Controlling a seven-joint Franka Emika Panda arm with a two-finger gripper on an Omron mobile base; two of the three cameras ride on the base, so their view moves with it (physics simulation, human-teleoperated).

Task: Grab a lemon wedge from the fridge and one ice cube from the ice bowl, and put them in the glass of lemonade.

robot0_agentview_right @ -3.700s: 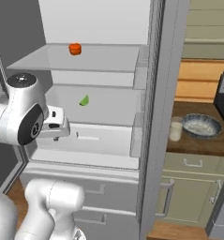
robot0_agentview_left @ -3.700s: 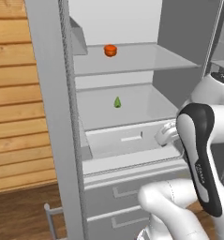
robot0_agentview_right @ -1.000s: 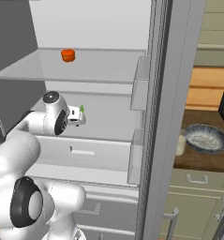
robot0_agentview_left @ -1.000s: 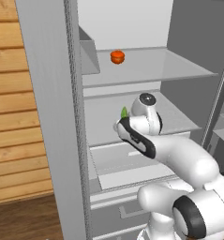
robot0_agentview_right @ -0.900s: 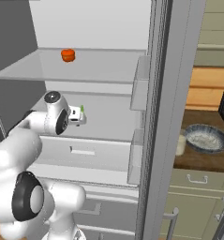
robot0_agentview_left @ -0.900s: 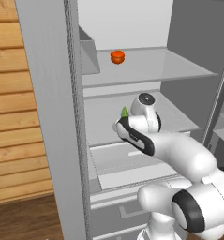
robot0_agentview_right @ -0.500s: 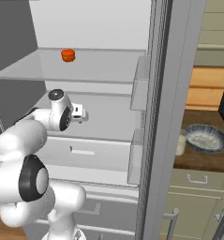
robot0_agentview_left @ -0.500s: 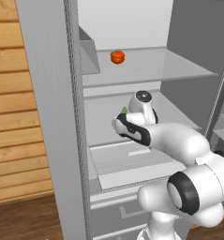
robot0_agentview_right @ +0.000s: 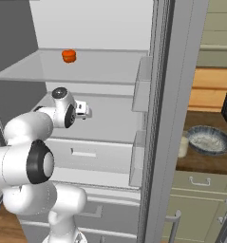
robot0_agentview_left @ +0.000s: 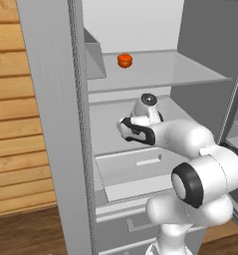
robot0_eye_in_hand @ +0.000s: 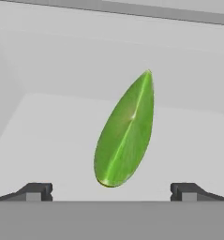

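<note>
The wide-open claw [robot0_eye_in_hand: 111, 190] should be eased forward until the bright green, pointed lemon wedge [robot0_eye_in_hand: 125, 133] is centred between the fingertips, then closed gently.

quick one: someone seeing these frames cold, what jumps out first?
The bright green lemon wedge dominates the hand view, its tip pointing up on the pale fridge shelf, centred between the open claw tips. In the base views the white arm reaches into the open fridge, wrist at the middle shelf. An orange-red round item sits alone on the shelf above.
</note>
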